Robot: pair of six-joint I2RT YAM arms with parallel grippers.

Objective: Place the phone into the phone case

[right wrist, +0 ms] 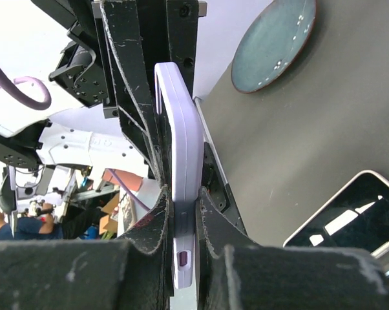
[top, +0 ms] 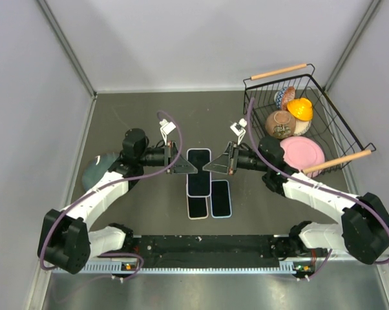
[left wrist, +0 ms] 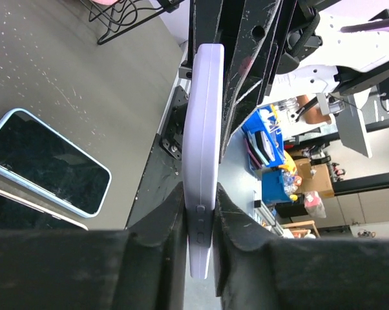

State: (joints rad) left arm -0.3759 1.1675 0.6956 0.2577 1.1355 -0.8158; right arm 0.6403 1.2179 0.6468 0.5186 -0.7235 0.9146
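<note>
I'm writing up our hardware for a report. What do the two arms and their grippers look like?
The left arm and right arm have white shells, black joints and a looping purple cable each. The left gripper and right gripper are black wedges with scuffed fingers.

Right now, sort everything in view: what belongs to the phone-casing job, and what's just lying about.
Job: phone, lilac case, left gripper and right gripper, the right one clamped on the case.
Lying about: blue-rimmed phone, pale-rimmed phone, teal plate, wire basket.

Lavender phone case [right wrist: 185, 161] edge-on, pinched between the jaws, teal plate [right wrist: 272, 42] beyond, dark-screened phone [right wrist: 349, 216] lower right
</note>
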